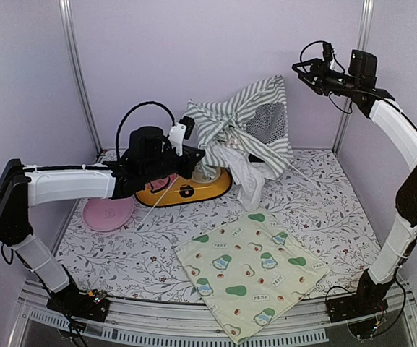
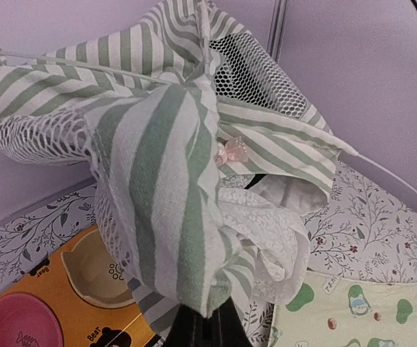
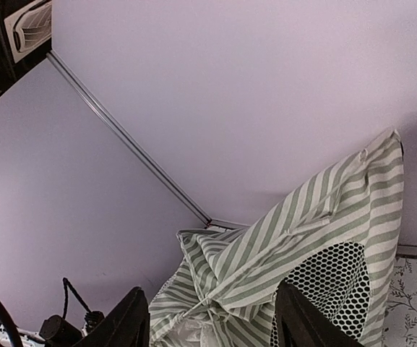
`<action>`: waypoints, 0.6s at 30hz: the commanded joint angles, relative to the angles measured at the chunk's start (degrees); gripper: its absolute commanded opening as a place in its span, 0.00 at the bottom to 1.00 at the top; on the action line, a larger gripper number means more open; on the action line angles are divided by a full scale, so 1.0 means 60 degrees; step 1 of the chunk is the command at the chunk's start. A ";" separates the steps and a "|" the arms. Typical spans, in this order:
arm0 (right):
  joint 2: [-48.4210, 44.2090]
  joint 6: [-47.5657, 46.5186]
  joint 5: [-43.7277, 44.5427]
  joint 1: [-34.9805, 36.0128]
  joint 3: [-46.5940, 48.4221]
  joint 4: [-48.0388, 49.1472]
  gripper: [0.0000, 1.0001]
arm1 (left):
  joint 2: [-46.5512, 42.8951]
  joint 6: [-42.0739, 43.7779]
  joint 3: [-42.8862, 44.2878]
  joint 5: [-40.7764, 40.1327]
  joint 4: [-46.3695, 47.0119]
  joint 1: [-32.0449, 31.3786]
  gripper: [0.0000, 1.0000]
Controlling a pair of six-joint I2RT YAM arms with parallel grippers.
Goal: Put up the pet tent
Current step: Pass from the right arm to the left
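Observation:
The pet tent (image 1: 244, 123), green-and-white striped with a black mesh window (image 1: 269, 123), hangs crumpled and half raised over the back of the table. My left gripper (image 1: 183, 134) is shut on a fold of its striped fabric, and in the left wrist view the cloth (image 2: 165, 166) bunches straight out of the closed gripper (image 2: 208, 318). White lace (image 2: 266, 238) droops from it. My right gripper (image 1: 302, 72) hovers high beside the tent's upper right corner, open and holding nothing. In the right wrist view the tent (image 3: 302, 246) lies beyond the spread gripper (image 3: 212, 318).
An orange double pet bowl (image 1: 183, 189) sits under the tent's left side, with a pink dish (image 1: 108, 213) to its left. The avocado-print mat (image 1: 248, 271) lies at the front centre. A thin white pole (image 1: 157, 199) slants down across the bowl. Purple walls enclose the back and sides.

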 commanded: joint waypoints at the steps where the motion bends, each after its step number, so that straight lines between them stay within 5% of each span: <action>1: -0.1391 -0.0846 0.0867 0.0133 -0.0953 -0.0035 0.66 | -0.0181 -0.0222 0.0091 0.0401 0.1823 -0.0097 0.00; 6: -0.2504 -0.1715 0.1965 0.0878 -0.2260 0.0037 0.85 | 0.0055 -0.0570 0.0156 0.0666 0.2553 -0.0094 0.00; 12: -0.4122 -0.2895 0.4704 0.3503 -0.4801 0.1134 0.99 | 0.0633 -0.1050 0.0636 0.1061 0.3505 -0.0093 0.00; 18: -0.5274 -0.2764 0.5883 0.4461 -0.7188 0.2160 0.99 | 0.1210 -0.1718 0.1129 0.1700 0.4348 -0.0096 0.00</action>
